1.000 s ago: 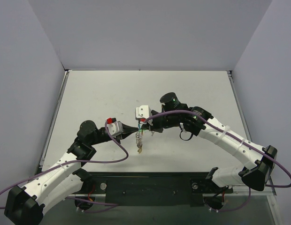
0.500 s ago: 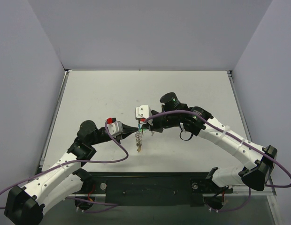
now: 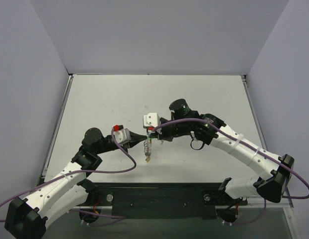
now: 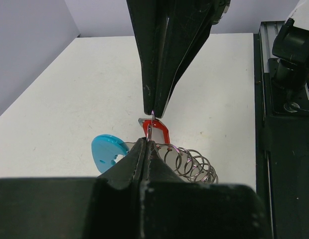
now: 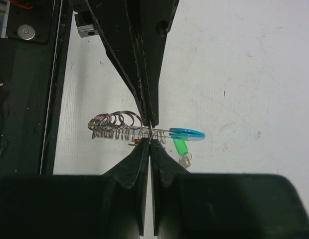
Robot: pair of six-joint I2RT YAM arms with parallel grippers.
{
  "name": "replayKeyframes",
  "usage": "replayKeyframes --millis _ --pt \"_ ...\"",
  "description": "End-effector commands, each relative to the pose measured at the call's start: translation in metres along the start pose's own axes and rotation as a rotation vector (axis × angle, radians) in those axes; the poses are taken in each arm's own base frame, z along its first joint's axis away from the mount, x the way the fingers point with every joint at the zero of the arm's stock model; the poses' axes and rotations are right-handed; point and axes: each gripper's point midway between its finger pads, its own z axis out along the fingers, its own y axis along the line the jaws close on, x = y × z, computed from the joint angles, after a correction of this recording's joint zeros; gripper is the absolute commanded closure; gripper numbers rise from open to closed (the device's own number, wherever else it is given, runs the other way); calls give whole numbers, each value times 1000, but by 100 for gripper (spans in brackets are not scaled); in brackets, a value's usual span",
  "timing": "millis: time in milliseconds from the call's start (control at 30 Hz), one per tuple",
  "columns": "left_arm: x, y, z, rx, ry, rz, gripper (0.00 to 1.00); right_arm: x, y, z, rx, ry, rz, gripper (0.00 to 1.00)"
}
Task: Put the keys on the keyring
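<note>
The left pincer (image 4: pixel 145 144) and right pincer (image 5: pixel 150 144) meet tip to tip above the tabletop (image 3: pixel 104 99). Each is fully closed, nipping the thin wire of the keyring (image 4: pixel 192 165). Its coiled rings hang to one side of the tips and its light-blue tag (image 4: pixel 107 152) to the other. The red key (image 4: pixel 158 132) sits between the tips, and the green key (image 5: pixel 181 147) dangles just beside the right pincer.

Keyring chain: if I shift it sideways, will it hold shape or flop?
Probably hold shape: the keyring sticks out as springy coiled wire to the side of the pinch, so it should barely sag or swing. Likely light, since the left end effector and right end effector carry it by fingertips alone. The blue tag may twist.
</note>
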Motion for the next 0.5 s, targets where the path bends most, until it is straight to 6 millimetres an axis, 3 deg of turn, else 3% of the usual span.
replayKeyframes --millis 0,467 --pt "-34 4 2 4 -87 60 100 -4 -1 1 7 -17 -25 100" --pt "-32 5 2 0 -82 57 100 -1 -2 -2 23 -4 -28 100"
